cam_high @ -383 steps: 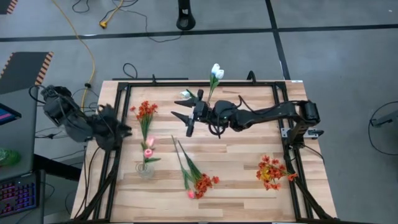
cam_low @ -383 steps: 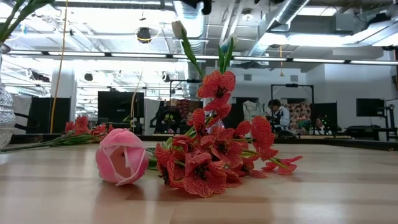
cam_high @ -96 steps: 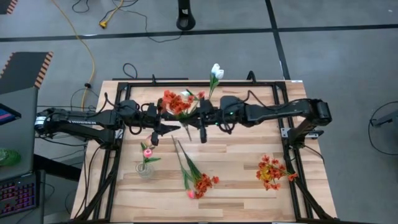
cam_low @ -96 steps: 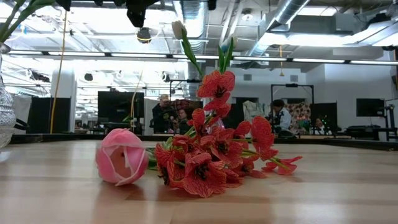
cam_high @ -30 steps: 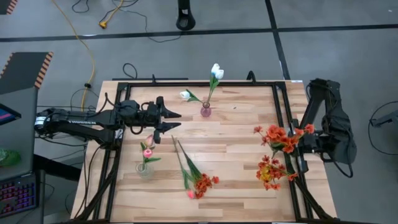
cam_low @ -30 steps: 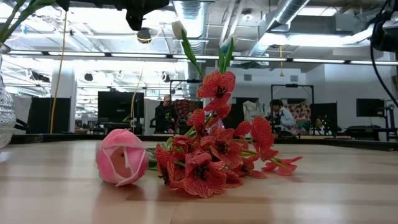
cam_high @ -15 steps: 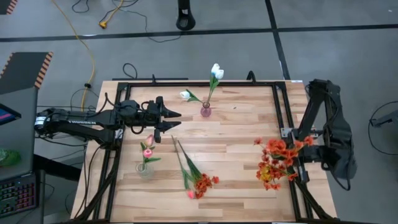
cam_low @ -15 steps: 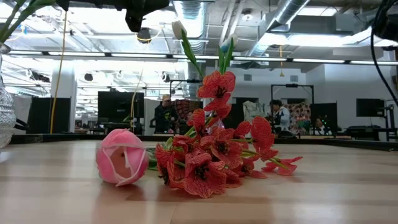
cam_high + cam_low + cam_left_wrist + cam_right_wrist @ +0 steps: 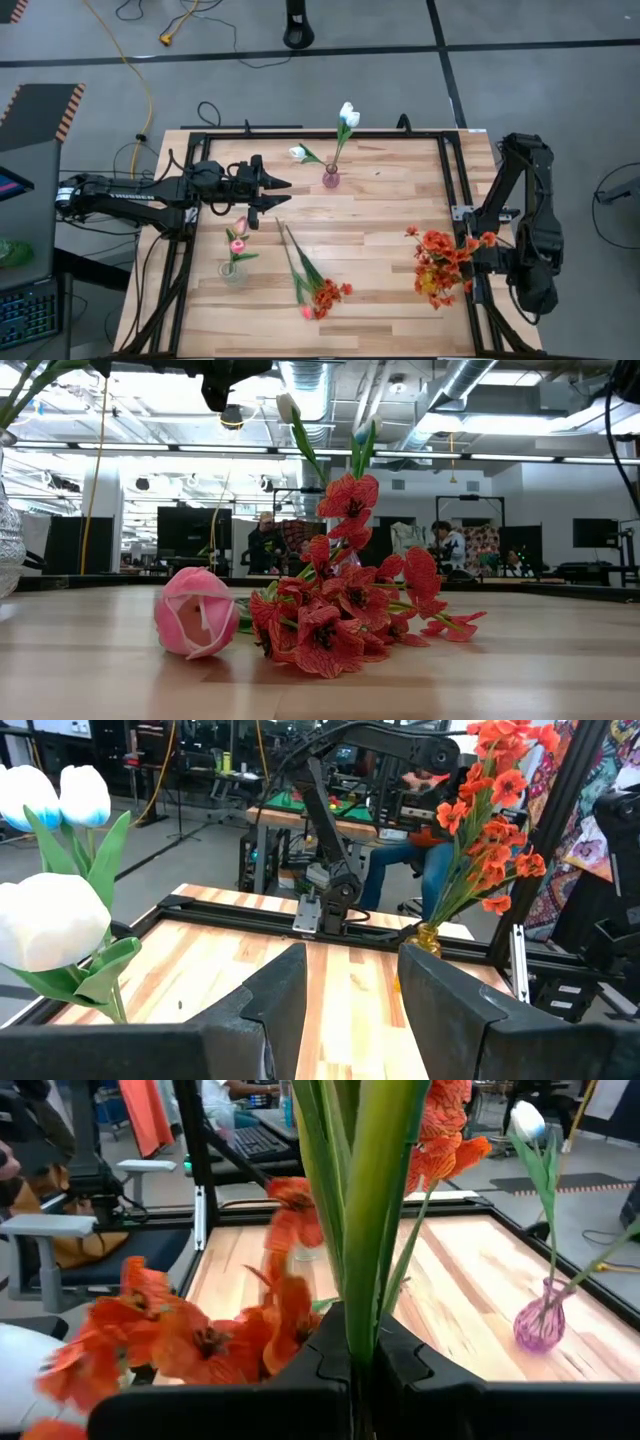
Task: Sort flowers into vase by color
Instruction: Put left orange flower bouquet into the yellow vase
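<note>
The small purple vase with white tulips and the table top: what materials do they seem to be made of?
The small purple vase looks like tinted glass: translucent, glossy, stems showing through. The table top looks like pale wood planks, with visible grain and seams, in a smooth, lightly sheened finish. The white tulips are probably fabric or plastic.

— What is lying on the grey floor at the upper left of the overhead frame?
— A yellow cable (image 9: 140, 75) is trailing there, and a black round stand base (image 9: 298, 36) is sitting at top centre.

Wooden table (image 9: 380, 215) (loose flowers (image 9: 312, 283), vases (image 9: 331, 179))
</note>
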Robot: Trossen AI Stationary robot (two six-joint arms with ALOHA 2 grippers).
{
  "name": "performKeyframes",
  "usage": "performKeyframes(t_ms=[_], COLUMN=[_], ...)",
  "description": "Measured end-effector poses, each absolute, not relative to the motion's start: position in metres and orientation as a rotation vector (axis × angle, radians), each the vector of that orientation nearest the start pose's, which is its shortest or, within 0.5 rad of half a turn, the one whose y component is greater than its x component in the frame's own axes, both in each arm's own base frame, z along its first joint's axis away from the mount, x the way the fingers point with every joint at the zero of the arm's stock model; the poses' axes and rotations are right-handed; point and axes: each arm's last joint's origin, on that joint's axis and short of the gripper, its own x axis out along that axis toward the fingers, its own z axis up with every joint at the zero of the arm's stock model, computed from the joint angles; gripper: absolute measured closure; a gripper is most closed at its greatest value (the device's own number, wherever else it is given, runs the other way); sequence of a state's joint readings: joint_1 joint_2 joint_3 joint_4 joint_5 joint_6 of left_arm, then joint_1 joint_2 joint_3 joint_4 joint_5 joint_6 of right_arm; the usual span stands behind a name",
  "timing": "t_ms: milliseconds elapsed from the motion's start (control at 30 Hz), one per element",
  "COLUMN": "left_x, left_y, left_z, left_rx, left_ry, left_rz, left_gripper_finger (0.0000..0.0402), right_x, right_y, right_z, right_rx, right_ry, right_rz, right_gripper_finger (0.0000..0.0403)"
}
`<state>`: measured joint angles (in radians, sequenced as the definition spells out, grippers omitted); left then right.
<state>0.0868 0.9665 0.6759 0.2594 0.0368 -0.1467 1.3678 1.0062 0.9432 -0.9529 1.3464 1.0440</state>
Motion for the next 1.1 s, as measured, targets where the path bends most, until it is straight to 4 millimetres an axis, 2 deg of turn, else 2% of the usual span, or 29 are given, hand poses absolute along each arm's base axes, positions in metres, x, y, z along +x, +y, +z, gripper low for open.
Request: performKeyframes(t_ms=[533, 933, 1100], left_x=[0.2178, 0.2178, 0.2178], left_y=[0.0179, 0.0179, 0.0178], left_z=[0.3051, 0.3051, 0.3051], left_rx=[-0.174, -0.174, -0.174], left_ry=[0.026, 0.026, 0.026], left_rz=[0.053, 0.053, 0.052], left_gripper_finger=[0.0256, 0.0256, 0.0256], right_x=[0.0618, 0.0646, 0.0646], right_y=[0.1615, 0.1610, 0.1609], right_z=[0.3017, 0.3018, 0.3018], right_rx=[0.029, 0.039, 0.039], right_ry=[0.233, 0.238, 0.245], right_rz=[-0.075, -0.087, -0.083], right_gripper_finger=[0.0361, 0.0322, 0.0284])
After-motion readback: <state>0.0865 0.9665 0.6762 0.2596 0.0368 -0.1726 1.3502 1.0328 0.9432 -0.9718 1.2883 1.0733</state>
